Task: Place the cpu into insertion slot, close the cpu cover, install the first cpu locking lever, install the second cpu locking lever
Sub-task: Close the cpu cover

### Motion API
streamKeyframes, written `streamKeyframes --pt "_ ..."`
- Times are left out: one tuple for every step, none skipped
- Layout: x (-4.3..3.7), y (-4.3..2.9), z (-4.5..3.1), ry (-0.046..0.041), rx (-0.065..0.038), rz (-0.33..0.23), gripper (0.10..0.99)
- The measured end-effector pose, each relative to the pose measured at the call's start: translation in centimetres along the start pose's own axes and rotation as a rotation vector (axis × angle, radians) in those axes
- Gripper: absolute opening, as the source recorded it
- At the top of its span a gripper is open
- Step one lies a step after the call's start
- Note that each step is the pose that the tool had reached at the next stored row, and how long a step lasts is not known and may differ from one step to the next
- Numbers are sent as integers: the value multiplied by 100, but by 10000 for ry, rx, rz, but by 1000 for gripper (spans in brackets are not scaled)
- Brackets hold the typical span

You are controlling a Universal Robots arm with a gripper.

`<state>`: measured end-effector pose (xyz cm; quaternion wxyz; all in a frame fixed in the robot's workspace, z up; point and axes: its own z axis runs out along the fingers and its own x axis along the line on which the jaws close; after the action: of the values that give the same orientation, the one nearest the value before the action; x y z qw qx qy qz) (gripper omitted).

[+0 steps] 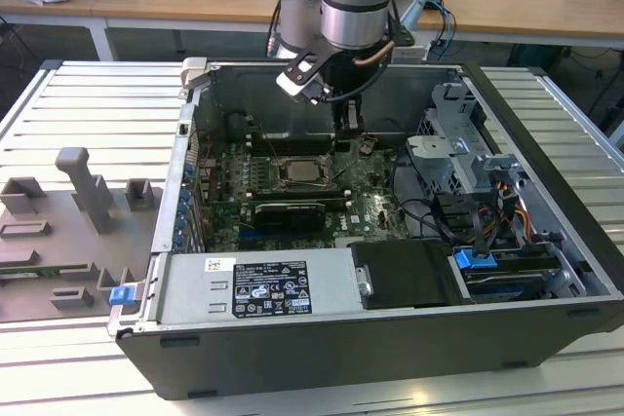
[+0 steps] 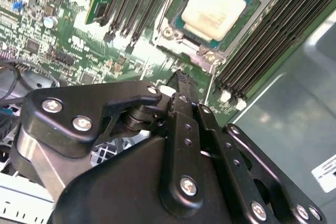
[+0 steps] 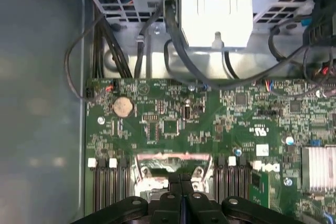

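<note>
While the arm reaches down into the open computer case (image 1: 390, 358), your claw (image 1: 348, 127) hangs just above the middle of the exterior view. It is low over the green motherboard (image 1: 375, 197) and a little toward the exterior view's right of the insertion slot (image 1: 282, 170). Its two black fingers (image 3: 172, 203) are pressed together in both wrist views, and you can see nothing held between them. The cpu (image 2: 215, 4) lies flat inside the slot with its pale top up, apart from the claw. In the second wrist view the fingertips stand near one corner of the slot's silver rim. Rows of black memory slots (image 2: 262, 43) run along both sides of the slot. Below the slot in the exterior view lies the long black graphics card (image 1: 290, 213), and lower still the grey power supply (image 1: 263, 284). At the exterior view's left, grey fixture blocks (image 1: 86, 192) stand on the ridged tabletop (image 1: 58, 367).
</note>
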<state>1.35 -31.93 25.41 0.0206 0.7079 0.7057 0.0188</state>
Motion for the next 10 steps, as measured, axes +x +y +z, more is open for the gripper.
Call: streamKeyframes --pt "0 21 1 0 10 0 106" --pt "0 41 2 1 18 -1 106" --pt "1 71 5 2 29 -1 106" --pt "0 100 4 0 43 -1 106" --pt "0 116 1 -1 46 -1 106" --pt "0 132 0 1 45 -2 106" --pt "1 151 1 3 46 -2 106" --pt "1 163 2 -1 48 -1 106" --pt "1 182 2 -8 54 -1 106" --pt "1 190 2 -9 56 -1 106"
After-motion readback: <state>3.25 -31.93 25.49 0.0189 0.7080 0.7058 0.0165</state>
